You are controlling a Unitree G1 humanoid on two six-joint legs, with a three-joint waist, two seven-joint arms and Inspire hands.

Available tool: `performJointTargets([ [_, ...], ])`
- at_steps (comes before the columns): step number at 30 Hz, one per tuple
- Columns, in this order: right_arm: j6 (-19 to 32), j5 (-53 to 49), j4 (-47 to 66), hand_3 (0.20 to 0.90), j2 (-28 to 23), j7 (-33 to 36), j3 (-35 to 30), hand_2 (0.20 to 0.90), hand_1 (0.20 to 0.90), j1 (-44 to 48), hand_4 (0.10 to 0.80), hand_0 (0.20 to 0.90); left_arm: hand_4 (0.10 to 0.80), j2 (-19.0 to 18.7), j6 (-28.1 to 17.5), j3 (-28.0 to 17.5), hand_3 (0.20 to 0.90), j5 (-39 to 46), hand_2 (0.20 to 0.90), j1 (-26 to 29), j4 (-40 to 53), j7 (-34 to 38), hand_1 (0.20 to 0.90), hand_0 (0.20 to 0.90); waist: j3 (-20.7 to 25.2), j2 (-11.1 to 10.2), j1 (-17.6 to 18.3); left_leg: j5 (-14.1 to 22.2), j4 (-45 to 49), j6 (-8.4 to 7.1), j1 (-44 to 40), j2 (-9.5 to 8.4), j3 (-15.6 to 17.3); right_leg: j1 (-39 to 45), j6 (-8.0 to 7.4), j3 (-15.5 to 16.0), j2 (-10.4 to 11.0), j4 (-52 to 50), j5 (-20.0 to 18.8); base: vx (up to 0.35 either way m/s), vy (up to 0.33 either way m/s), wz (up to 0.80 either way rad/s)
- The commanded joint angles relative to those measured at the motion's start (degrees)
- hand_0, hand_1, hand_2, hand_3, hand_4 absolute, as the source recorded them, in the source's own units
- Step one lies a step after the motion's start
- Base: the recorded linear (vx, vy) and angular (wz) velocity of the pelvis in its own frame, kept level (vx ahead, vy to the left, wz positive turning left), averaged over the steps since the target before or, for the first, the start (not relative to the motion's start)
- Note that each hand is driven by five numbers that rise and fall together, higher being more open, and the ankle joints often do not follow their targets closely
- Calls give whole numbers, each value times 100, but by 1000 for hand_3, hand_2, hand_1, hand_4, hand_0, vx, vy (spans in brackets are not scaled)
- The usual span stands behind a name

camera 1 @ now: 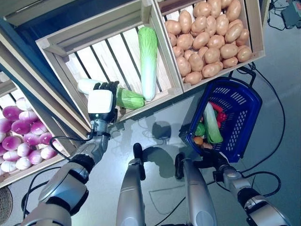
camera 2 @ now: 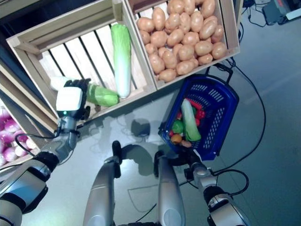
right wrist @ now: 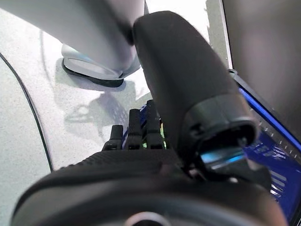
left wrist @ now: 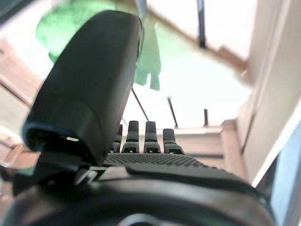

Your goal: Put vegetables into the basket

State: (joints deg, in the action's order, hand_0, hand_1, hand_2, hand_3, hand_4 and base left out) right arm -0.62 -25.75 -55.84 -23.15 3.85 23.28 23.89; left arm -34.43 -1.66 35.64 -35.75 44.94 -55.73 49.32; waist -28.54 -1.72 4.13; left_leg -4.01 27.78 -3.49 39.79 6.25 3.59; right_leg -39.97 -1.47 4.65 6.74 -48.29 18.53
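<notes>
My left hand (camera 1: 104,101) fingers relaxed over cabbage (camera 1: 127,99) in crate (camera 1: 56,52); right hand (camera 1: 210,160) open at basket (camera 1: 244,101) to receive it.

Left robot hand (camera 1: 102,104) covers middle of cabbage (camera 1: 127,98) — grip unreadable; onion crate (camera 1: 19,134) cut off.

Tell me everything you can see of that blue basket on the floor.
The basket is dark blue plastic with slotted walls and a black handle folded down at its far rim. It stands on the grey floor just in front of the potato crate, to the robot's right. Inside lie a long pale-green cabbage, something red, a green vegetable and a small orange one. The right hand is at its near rim; its grip cannot be seen.
</notes>
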Motion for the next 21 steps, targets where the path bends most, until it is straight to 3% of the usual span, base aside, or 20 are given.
performJointTargets([
  [1, 75, -234, 242, 900, -307, 408, 124, 900, 900, -365, 800, 900, 800, -397, -112, -162, 900, -251, 900, 427, 110, 657, 900, 900, 147, 7, 52, 1194, 1019, -76, 110, 47, -172, -61, -177, -334, 79, 455, -731, 0, 0, 0],
  [12, 59, -323, 719, 900, -506, 479, -135, 900, 900, -571, 800, 900, 800, -564, 346, -4, 900, -402, 900, 1001, -52, 569, 900, 900, -30, -28, 223, 1364, 1519, -12, 617, 49, -121, -583, -169, -418, 27, 98, -746, 20, 39, -2],
  [14, 74, -306, 813, 900, -539, 503, -140, 900, 900, -615, 800, 900, 800, -654, 437, 49, 900, -374, 900, 1179, -144, 496, 900, 900, -98, -41, 271, 1576, 1738, -20, 665, 66, -125, -641, -195, -462, 11, -61, -613, 88, 49, 0],
  [21, 159, -437, 1155, 900, -709, 593, -287, 900, 900, -755, 800, 900, 800, -855, 514, 199, 900, -118, 900, 1631, -205, 410, 900, 900, -122, -69, 377, 1634, 1953, 34, 978, 81, -108, -966, -175, -475, -20, -229, -621, 6, 16, -1],
])
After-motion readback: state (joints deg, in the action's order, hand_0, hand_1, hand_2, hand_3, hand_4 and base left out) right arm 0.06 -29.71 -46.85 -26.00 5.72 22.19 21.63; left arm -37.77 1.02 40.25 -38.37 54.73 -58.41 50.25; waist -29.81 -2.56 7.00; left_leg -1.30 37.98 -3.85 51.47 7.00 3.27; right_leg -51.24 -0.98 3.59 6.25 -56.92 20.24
